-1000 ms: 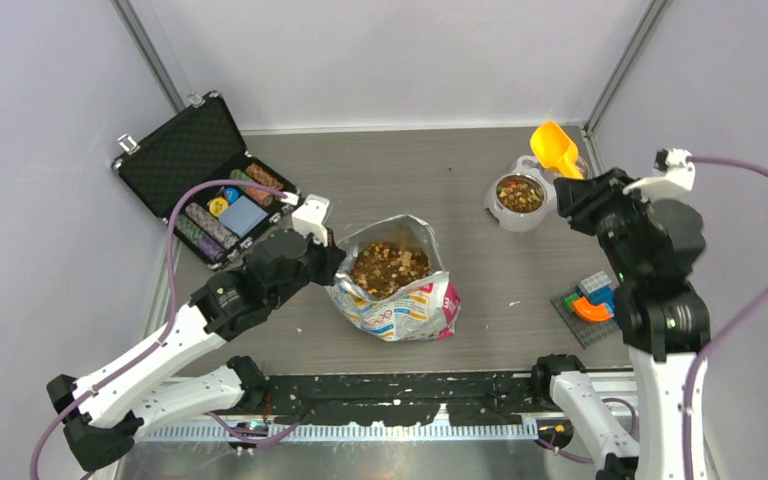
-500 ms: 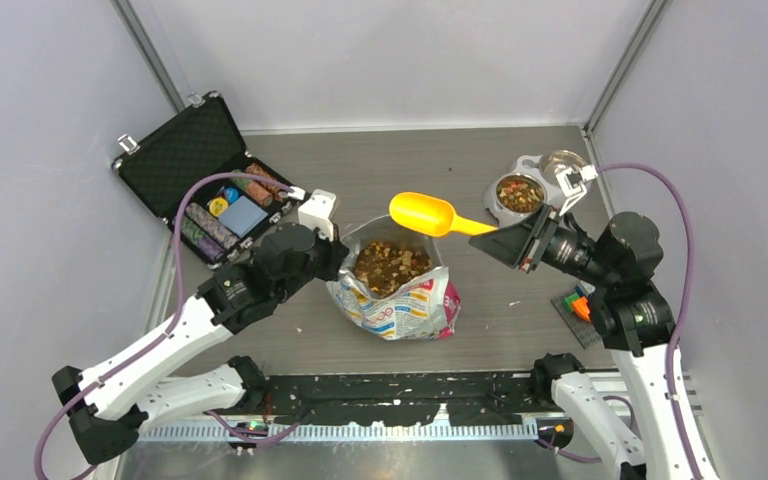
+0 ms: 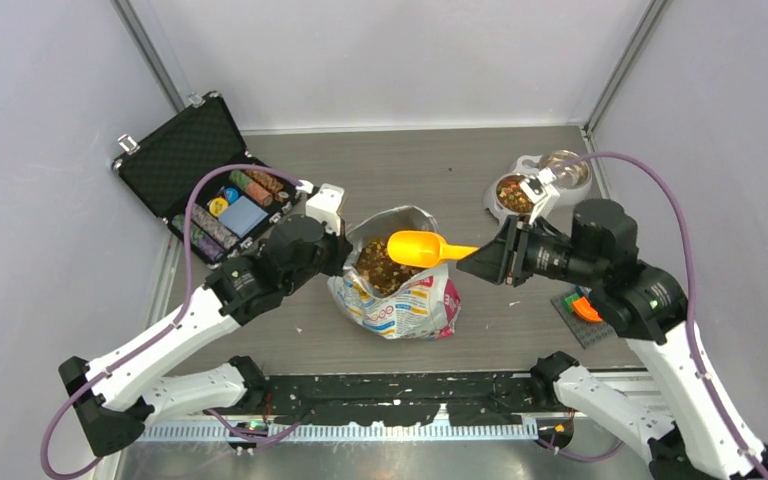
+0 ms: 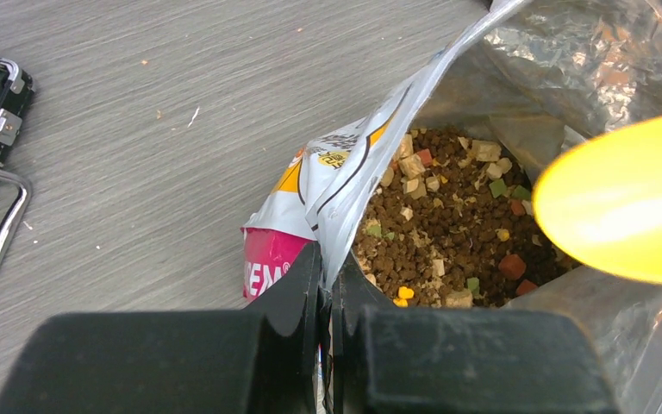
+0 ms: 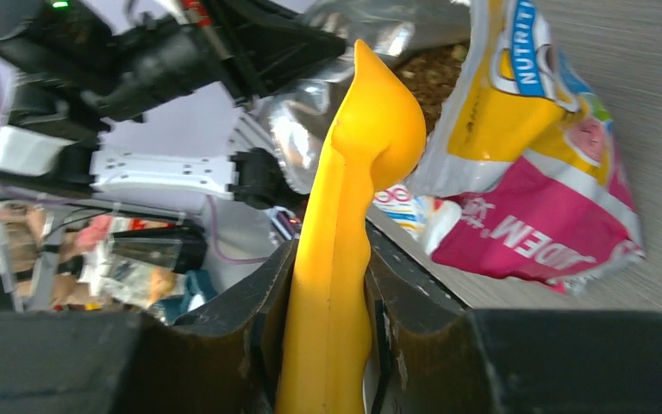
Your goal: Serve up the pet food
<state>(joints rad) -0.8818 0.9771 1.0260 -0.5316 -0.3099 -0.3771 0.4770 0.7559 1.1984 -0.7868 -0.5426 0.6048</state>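
Observation:
The pet food [image 3: 375, 270] is brown kibble with tan, red and green bits, lying in an open printed foil bag [image 3: 410, 305] at the table's middle; it also shows in the left wrist view [image 4: 448, 241]. My left gripper [image 3: 338, 255] is shut on the bag's left rim [image 4: 345, 198]. My right gripper [image 3: 482, 262] is shut on the handle of a yellow scoop [image 3: 415, 247], whose bowl hangs over the bag's mouth. The scoop [image 5: 353, 190] runs between my right fingers. More kibble fills one cup of a double pet bowl [image 3: 510, 193] at the back right.
An open black case [image 3: 195, 170] with poker chips lies at the back left. A toy-brick plate [image 3: 585, 310] with coloured bricks sits at the right, beneath my right arm. Grey walls close in the left, back and right sides.
My right arm swung the scoop from the pet bowl leftward and down to the bag's mouth. My left gripper stayed on the bag's rim.

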